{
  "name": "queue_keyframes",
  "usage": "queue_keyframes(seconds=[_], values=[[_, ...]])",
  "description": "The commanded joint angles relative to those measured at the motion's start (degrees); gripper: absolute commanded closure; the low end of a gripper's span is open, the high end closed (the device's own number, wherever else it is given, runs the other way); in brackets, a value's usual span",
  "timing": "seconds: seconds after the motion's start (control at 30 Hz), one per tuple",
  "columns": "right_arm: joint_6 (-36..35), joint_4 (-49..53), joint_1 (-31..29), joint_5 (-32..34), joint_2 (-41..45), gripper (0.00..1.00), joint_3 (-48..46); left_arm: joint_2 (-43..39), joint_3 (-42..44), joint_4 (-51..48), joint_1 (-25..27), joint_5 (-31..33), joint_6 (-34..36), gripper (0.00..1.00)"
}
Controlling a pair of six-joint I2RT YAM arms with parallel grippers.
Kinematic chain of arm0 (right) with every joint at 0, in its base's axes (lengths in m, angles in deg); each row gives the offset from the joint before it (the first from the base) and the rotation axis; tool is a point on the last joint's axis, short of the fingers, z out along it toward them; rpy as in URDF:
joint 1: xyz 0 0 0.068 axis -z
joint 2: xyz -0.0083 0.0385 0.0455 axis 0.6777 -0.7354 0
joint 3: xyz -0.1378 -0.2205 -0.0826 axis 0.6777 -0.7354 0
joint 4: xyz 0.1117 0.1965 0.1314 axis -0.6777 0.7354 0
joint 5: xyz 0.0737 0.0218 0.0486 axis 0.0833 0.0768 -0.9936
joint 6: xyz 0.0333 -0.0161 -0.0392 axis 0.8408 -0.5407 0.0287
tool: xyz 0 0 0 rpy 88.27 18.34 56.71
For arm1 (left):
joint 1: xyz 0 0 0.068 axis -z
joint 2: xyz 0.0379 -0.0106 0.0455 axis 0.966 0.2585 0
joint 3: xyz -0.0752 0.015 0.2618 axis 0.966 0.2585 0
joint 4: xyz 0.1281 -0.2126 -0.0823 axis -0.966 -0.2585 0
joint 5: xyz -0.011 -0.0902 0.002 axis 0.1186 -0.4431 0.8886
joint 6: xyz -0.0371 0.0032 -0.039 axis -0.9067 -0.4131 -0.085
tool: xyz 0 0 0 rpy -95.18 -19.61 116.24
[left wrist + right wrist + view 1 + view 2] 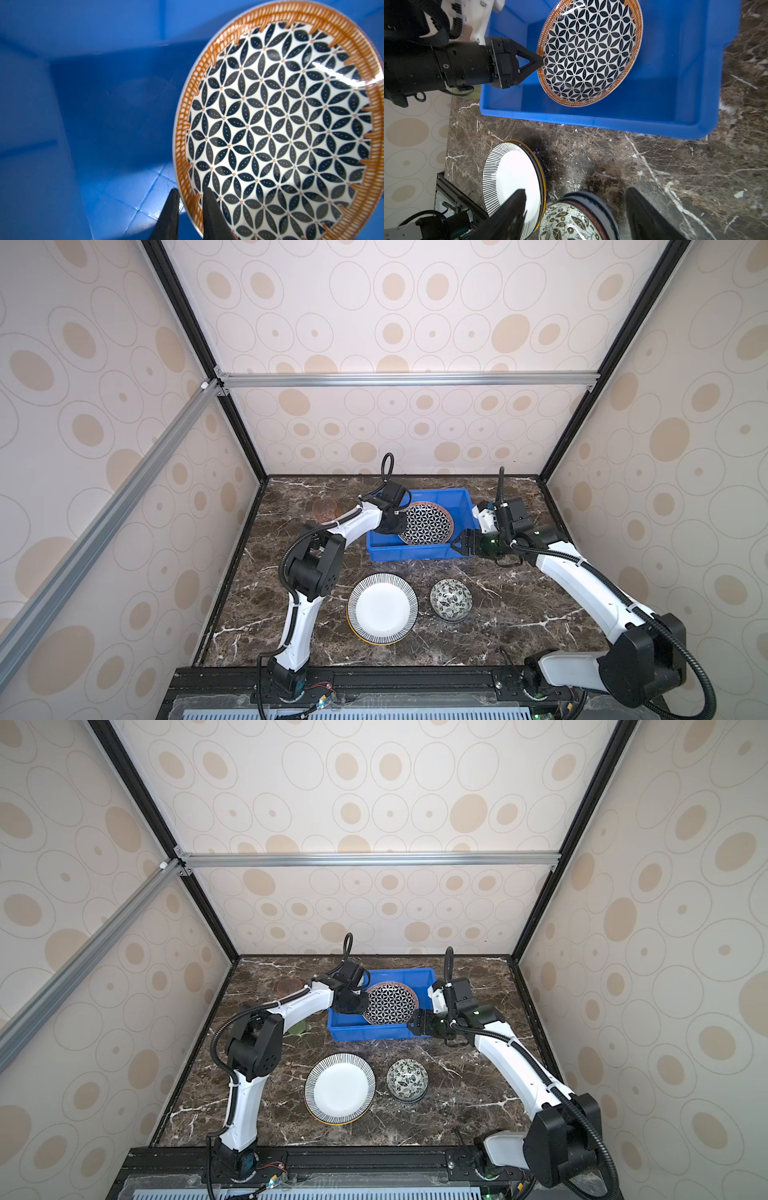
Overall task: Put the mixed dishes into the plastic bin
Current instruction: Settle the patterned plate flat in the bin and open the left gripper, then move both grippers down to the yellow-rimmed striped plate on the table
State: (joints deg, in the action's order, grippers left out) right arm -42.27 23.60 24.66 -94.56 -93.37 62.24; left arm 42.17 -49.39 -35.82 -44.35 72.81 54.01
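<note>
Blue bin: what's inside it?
One geometric plate, its rim loose between the left pincer's fingers. The bin floor beneath it is bare.

A dark brown marble tabletop [519, 614], veined in white; cream walls [395, 323] printed with tan ovals and rings, closing it in on three sides; a silver crossbar [407, 379] along the back wall; black corner posts [185, 315]; a black rail [415, 678] at the front edge.
</note>
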Motion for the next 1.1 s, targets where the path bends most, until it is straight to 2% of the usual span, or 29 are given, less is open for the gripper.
queue_keyframes(seconds=[0.0,0.27,0.53,0.83,1.07], values=[[-0.1,0.6,-0.4,0.5,1.1,0.22,-0.8,0.3,-2.3,2.2,0.8,-2.5,-1.0,0.79],[0.0,0.2,-0.4,0.0,0.8,0.22,-0.8,0.9,-3.2,4.2,1.1,-4.8,-1.4,0.79],[0.2,-0.1,-0.5,-0.5,0.6,0.22,-1.1,-2.5,-3.5,2.0,1.2,-2.4,0.4,0.79],[-0.6,-0.1,-4.0,1.3,-0.9,0.22,0.6,-14.3,-0.6,-3.3,1.2,3.1,1.7,0.78],[-1.6,1.2,-8.9,3.8,-3.4,0.23,3.6,-28.7,12.8,-3.6,1.2,6.2,2.1,0.77]])
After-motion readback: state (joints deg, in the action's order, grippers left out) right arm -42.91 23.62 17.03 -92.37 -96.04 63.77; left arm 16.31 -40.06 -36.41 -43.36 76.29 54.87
